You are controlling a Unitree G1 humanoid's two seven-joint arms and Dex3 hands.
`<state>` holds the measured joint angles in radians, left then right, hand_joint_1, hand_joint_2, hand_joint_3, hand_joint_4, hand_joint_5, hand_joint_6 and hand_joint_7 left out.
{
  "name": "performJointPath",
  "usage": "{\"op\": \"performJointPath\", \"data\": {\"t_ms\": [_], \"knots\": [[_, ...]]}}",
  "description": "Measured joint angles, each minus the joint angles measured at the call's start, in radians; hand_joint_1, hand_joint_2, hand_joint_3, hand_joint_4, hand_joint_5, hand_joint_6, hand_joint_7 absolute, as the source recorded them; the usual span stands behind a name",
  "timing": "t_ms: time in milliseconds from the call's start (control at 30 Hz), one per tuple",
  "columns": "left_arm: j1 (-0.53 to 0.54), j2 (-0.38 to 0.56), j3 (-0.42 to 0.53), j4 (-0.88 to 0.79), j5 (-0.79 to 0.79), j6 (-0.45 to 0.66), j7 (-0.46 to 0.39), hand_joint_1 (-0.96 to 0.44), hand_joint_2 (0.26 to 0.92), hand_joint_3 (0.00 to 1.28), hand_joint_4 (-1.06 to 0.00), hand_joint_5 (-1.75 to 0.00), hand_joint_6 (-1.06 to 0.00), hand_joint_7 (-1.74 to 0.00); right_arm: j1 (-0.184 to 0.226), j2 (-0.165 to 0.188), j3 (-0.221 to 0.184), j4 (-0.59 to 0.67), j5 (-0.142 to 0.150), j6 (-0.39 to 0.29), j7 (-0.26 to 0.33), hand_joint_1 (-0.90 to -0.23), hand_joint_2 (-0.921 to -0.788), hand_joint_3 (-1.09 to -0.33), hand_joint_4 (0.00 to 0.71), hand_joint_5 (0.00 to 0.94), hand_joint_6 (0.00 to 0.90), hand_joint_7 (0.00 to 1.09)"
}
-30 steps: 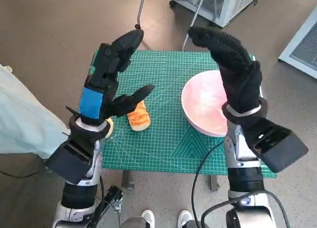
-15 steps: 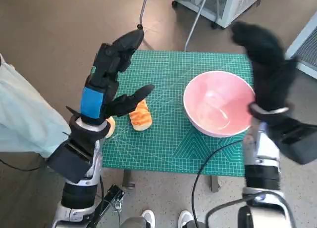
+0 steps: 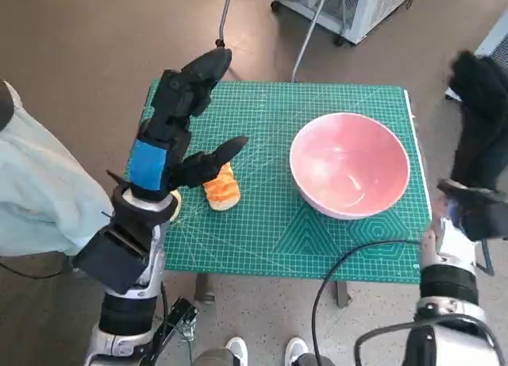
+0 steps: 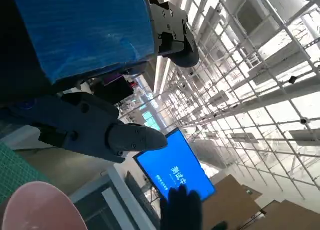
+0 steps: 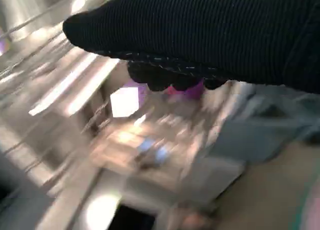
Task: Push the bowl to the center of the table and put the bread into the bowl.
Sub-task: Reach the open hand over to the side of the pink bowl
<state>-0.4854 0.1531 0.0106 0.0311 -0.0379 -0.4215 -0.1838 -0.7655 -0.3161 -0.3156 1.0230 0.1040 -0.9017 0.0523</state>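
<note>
Head view: round pink bowl (image 3: 350, 164) on right of green worktop (image 3: 270, 223); golden bread roll (image 3: 222, 187) left.
Left hand (image 3: 176, 128): spread wide, empty.
Right hand (image 3: 479, 116): off right edge; cannot tell its grip.
Left wrist view: bowl rim only.

An empty pink bowl (image 3: 350, 164) sits upright right of a golden bread (image 3: 221, 187) lying flat.

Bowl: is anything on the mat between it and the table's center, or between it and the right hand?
Nothing visible. The bowl sits right of center on bare green mat; the bread lies further left, under the left hand. The right hand is raised past the table's right edge, with open space toward the bowl.
</note>
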Motion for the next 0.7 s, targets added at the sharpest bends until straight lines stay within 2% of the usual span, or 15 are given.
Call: {"op": "performJointPath", "data": {"t_ms": [100, 233, 367, 500, 700], "knots": [[0.0, -0.001, 0.0, 0.0, -0.001, 0.0, 0.0, -0.34, 0.921, 0.25, -0.34, 0.0, -0.14, -0.63, -0.002, -0.008, 0.003, 0.064, -0.029, 0.0, -0.053, -0.536, -0.921, -0.927, 0.241, 0.003, -0.001, 0.74], [0.0, -0.001, 0.001, 0.0, -0.003, 0.0, -0.002, -0.34, 0.921, 0.25, -0.34, 0.0, -0.14, -0.63, 0.001, -0.012, 0.013, 0.143, -0.058, 0.024, -0.123, -0.537, -0.921, -0.935, 0.254, 0.009, 0.001, 0.74], [0.0, -0.001, 0.002, 0.0, -0.003, 0.0, -0.005, -0.34, 0.921, 0.25, -0.34, 0.0, -0.14, -0.62, 0.005, -0.006, 0.023, 0.187, -0.073, 0.061, -0.153, -0.531, -0.921, -0.939, 0.272, 0.018, 0.003, 0.74], [0.0, 0.0, 0.003, 0.0, -0.003, 0.002, -0.007, -0.34, 0.921, 0.26, -0.34, 0.0, -0.14, -0.62, 0.008, 0.017, 0.013, 0.216, -0.056, 0.106, -0.143, -0.52, -0.921, -0.942, 0.274, 0.014, 0.022, 0.7], [0.001, 0.003, 0.004, 0.0, -0.002, 0.004, -0.007, -0.35, 0.921, 0.26, -0.34, 0.0, -0.14, -0.62, 0.007, 0.065, -0.024, 0.24, 0.008, 0.158, -0.086, -0.56, -0.921, -0.923, 0.288, 0.018, 0.06, 0.7]]}}
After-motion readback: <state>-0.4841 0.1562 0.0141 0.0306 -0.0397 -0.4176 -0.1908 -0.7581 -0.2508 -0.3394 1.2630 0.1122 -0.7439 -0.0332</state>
